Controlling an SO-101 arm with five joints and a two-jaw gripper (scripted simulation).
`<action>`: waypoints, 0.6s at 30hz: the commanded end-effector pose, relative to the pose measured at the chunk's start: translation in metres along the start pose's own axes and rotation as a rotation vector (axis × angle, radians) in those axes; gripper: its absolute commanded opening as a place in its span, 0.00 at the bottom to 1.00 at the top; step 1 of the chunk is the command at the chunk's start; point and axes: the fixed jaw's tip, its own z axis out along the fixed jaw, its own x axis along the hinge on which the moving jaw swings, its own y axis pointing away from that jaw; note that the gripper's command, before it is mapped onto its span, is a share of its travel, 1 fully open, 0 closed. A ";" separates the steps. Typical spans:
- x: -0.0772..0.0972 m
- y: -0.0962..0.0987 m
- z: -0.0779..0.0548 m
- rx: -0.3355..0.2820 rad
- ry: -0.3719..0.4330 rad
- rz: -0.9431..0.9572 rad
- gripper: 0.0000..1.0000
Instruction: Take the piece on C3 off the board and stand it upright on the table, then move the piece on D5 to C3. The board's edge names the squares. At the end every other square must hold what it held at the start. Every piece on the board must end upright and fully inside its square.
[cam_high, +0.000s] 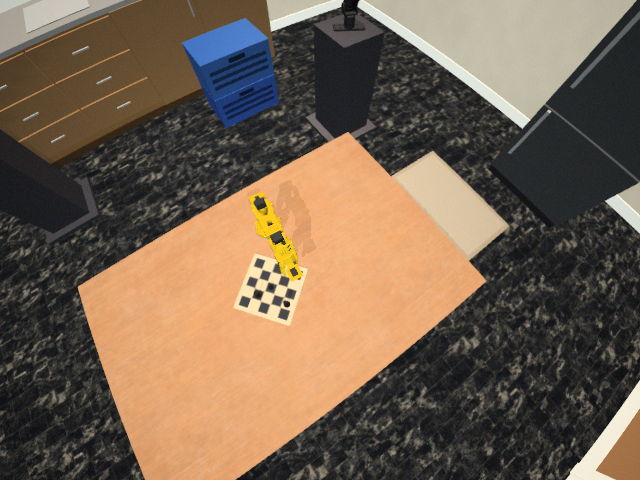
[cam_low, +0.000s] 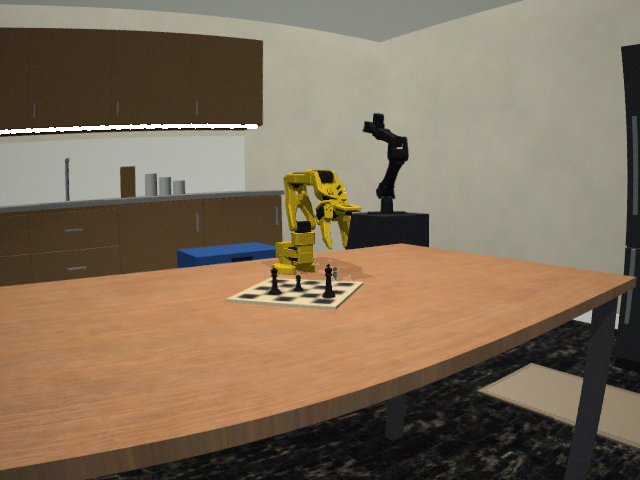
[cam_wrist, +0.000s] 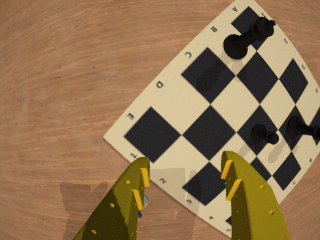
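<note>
A small black pawn (cam_high: 271, 286) (cam_low: 298, 284) (cam_wrist: 259, 132) stands upright on C3 of the board (cam_high: 237, 306) (cam_wrist: 112, 134). D5 shows no piece in the top view. A pale, greyish piece (cam_low: 334, 274) (cam_wrist: 145, 201) stands upright on the table just off the board, beside the E edge near 1 and 2. It is mostly hidden behind a finger in the wrist view and not seen in the top view. My gripper (cam_low: 337, 247) (cam_wrist: 186, 156) is above the board's E edge, well clear of it, its fingers apart with nothing between them.
A tall black piece (cam_high: 286, 303) (cam_low: 328, 284) (cam_wrist: 235, 47) stands upright on B1. Another black piece (cam_high: 257, 293) (cam_low: 274, 284) (cam_wrist: 295, 125) stands upright on B4. The arm's base is on the table (cam_high: 206, 335) behind the board.
</note>
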 end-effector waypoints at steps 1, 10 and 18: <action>0.002 0.036 -0.006 -0.072 0.018 -0.150 0.22; 0.039 0.115 -0.030 -0.234 0.093 -0.553 0.32; 0.067 0.145 -0.047 -0.303 0.128 -0.759 0.37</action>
